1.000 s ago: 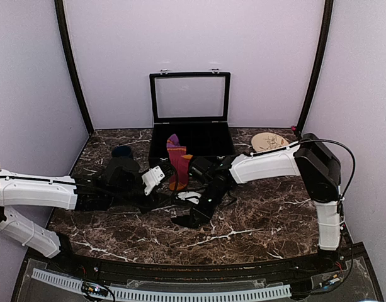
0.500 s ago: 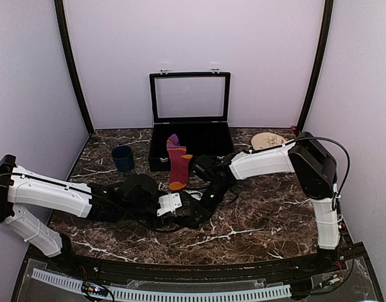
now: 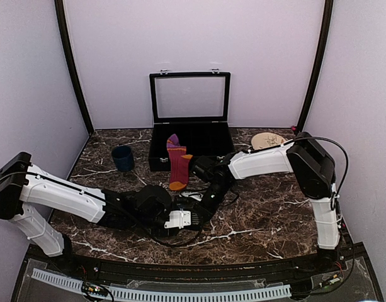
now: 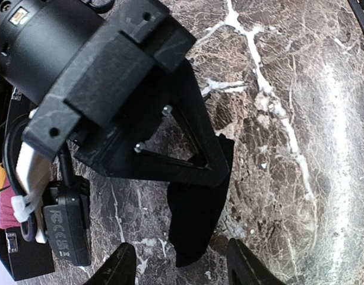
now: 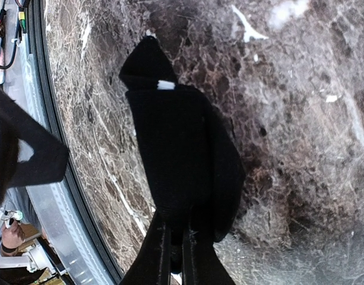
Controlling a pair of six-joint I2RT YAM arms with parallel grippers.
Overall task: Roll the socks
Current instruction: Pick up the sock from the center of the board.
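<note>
My right gripper (image 5: 177, 228) is shut on the black sock (image 5: 182, 166), which stretches away from its fingers down to the marble; a white stripe (image 5: 165, 85) shows near the far end. In the top view this gripper (image 3: 205, 202) hovers at mid-table. My left gripper (image 4: 180, 252) stands open just beside it, and the black sock's tip (image 4: 196, 219) dangles between its fingertips (image 4: 119, 267) without touching them. In the top view the left gripper (image 3: 190, 218) sits just in front of the right one. The maroon sock (image 3: 178, 165) with its orange toe is draped over the front wall of the box.
An open black box (image 3: 191, 135) with a raised glass lid stands at the back centre. A dark blue cup (image 3: 123, 157) sits to its left, a pale round dish (image 3: 268, 140) at the back right. A black rail (image 3: 180, 272) runs along the near table edge.
My left arm has swung right and toward the near edge, arriving beside the right gripper, and its jaws have opened wider. The right gripper, still holding the black sock, has barely shifted.
</note>
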